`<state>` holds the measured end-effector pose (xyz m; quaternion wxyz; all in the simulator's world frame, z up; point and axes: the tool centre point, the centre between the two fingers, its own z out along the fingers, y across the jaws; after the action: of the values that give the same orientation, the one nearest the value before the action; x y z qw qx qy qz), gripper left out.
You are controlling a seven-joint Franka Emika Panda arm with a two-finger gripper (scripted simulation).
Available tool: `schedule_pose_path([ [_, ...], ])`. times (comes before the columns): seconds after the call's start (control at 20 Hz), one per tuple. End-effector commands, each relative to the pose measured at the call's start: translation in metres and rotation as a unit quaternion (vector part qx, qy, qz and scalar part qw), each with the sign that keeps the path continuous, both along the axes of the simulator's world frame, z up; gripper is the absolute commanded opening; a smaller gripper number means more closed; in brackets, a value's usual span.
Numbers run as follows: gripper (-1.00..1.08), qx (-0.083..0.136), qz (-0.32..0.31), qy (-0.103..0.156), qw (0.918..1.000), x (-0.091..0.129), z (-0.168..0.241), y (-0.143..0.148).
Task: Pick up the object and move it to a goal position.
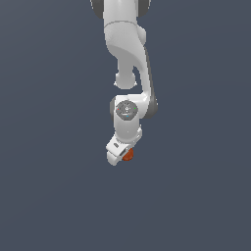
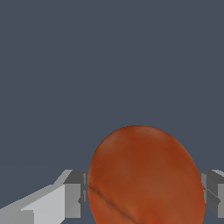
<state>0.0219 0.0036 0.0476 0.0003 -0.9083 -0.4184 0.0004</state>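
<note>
The object (image 2: 146, 177) is a small orange-red ball. It fills much of the wrist view, wedged between the two grey fingers (image 2: 74, 194), which press against its sides. In the exterior view only a sliver of the object (image 1: 128, 155) peeks out beside the white gripper bar. The gripper (image 1: 122, 156) hangs at the end of the white arm, tilted, and is shut on the ball. Whether the ball touches the surface below cannot be told.
A plain dark blue-grey surface (image 1: 49, 196) fills the whole background in both views. The arm's white links (image 1: 128, 44) reach down from the exterior view's top centre. No other objects or goal marker show.
</note>
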Motion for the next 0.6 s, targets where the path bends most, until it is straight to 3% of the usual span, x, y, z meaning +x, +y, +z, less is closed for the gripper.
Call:
schedule_pose_path([
  [0.0,-1.00,0.000,-0.001,-0.001,1.0000,0.001,0.002,-0.005],
  [0.25,-1.00,0.000,-0.001,-0.001,1.0000,0.007,0.012,-0.030],
  [0.55,-1.00,0.000,0.000,-0.001,1.0000,0.019,0.031,-0.082],
])
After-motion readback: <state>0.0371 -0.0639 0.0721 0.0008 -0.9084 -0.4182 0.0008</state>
